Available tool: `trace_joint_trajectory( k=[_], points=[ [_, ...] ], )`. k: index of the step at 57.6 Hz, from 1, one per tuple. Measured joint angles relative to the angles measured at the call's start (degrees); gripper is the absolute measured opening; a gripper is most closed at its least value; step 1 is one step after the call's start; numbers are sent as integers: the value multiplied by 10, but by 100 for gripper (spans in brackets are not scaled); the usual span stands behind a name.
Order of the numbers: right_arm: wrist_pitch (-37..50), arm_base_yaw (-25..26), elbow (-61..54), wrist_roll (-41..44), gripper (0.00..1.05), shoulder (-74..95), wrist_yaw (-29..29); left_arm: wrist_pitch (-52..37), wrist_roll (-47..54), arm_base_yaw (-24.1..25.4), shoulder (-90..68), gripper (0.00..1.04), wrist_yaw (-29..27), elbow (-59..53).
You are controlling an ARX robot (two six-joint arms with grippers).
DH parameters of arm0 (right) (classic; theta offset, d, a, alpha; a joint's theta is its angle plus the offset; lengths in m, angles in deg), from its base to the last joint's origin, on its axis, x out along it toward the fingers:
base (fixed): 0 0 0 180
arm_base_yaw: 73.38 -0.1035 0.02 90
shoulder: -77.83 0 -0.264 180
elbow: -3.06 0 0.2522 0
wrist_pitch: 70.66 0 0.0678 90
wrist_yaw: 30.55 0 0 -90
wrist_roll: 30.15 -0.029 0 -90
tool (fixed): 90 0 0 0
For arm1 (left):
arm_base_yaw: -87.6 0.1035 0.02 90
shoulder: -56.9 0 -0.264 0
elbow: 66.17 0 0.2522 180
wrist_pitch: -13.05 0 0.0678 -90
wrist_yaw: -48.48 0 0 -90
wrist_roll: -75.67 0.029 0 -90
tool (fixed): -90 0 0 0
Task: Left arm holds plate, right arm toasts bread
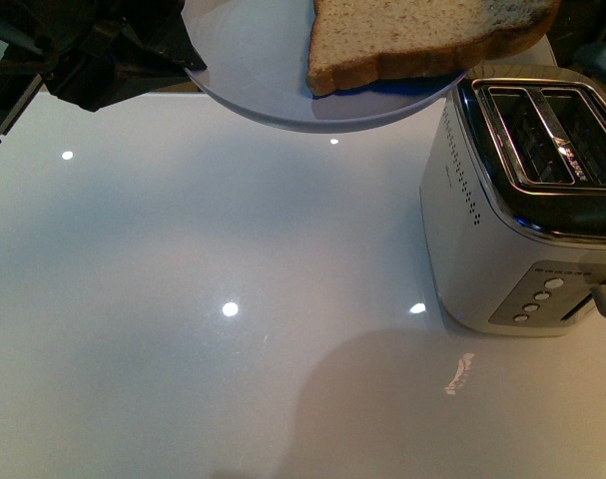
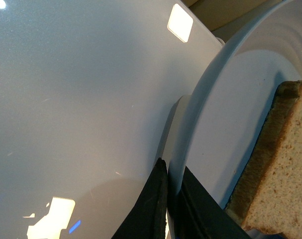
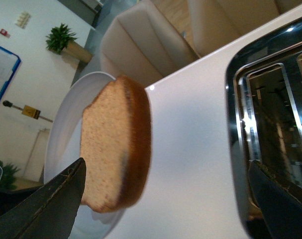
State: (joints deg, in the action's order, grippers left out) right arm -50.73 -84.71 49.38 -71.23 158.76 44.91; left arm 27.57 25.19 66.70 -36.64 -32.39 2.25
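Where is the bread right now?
In the front view the bread lies on the plate at the top, right of centre, next to the toaster; the left gripper grips the plate's rim.

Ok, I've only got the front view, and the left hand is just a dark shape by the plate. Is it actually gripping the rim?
Observer: Yes. The left wrist view shows the left hand pinching the rim of the plate between its two fingers, one on each face.
Operator: And the right hand? It's nowhere in my picture.
Observer: The right wrist view shows the right hand open and empty, not touching the bread, which lies on the plate.
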Motion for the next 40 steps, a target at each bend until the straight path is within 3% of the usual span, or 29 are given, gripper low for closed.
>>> trace_joint_trajectory(
  k=[9, 17, 40],
  points=[
    [12, -38, 35, -21, 96, 46, 19, 0, 0, 0, 0, 3, 0, 0],
    [14, -55, 42, -31, 62, 64, 31, 0, 0, 0, 0, 3, 0, 0],
    [15, -53, 42, -45, 6, 36, 35, 0, -1, 0, 0, 3, 0, 0]
  ],
)
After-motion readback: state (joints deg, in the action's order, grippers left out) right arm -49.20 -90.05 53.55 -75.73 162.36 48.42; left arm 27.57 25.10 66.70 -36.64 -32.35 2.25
